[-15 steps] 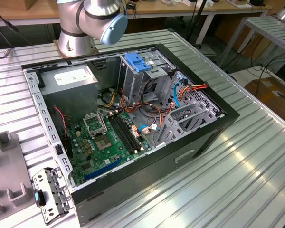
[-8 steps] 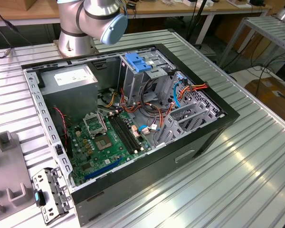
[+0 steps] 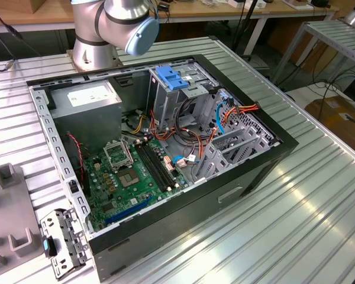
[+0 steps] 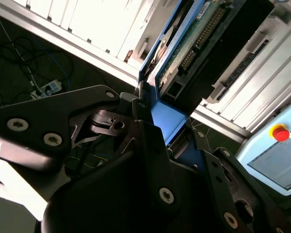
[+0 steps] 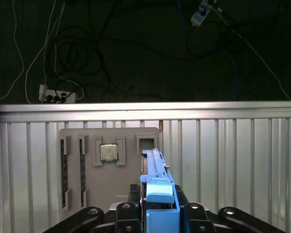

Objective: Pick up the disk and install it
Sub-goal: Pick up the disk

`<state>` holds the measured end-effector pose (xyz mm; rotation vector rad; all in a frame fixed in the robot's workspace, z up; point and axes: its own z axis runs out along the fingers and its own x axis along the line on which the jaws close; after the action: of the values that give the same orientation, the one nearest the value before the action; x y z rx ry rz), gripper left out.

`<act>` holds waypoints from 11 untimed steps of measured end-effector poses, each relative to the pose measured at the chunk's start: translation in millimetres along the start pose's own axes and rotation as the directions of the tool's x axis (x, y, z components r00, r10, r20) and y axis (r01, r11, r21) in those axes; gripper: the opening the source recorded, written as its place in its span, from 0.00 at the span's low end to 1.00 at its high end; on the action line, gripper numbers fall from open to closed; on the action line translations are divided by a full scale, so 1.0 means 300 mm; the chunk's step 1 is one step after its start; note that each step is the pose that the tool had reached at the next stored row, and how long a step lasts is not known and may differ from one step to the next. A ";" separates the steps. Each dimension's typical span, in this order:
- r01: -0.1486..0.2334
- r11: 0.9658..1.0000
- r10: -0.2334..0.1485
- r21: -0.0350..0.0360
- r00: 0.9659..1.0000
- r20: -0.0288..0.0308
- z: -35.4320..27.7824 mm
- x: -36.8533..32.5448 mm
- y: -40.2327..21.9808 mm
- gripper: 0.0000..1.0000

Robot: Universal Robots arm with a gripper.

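The disk [image 5: 156, 171] stands on edge in the first wrist view, a dark flat drive in a bright blue carrier frame, above the ribbed table. In the second wrist view the disk [image 4: 186, 46] shows its green circuit board and connector, with the blue frame along its side. My gripper [image 5: 158, 213] is shut on the disk's blue end, black fingers [image 5: 128, 211] on either side. In the second wrist view the gripper [image 4: 169, 138] clamps the same blue end piece. The open computer case [image 3: 272, 155] lies on its side in the exterior view.
A grey fixture plate [image 5: 131, 179] under the disk carries a processor chip [image 5: 108, 152] and memory sticks [image 5: 64, 170]. In the case, a drive cage with a light-blue latch plate [image 3: 170, 77] stands beside orange and blue cables [image 3: 225, 115]. The arm's base [image 3: 97, 41] stands behind the case. A pendant with a red button [image 4: 280, 132] lies nearby.
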<state>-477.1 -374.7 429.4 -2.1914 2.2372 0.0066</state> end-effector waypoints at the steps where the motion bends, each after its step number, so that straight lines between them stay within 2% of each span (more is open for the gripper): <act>1: 0.000 1.000 0.000 0.000 1.000 0.000 -0.001 0.000 0.000 0.37; 11: 0.000 1.000 0.000 0.000 1.000 0.000 -0.017 0.000 0.000 0.37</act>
<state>-477.1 -374.7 434.5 -2.1917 2.2374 0.0060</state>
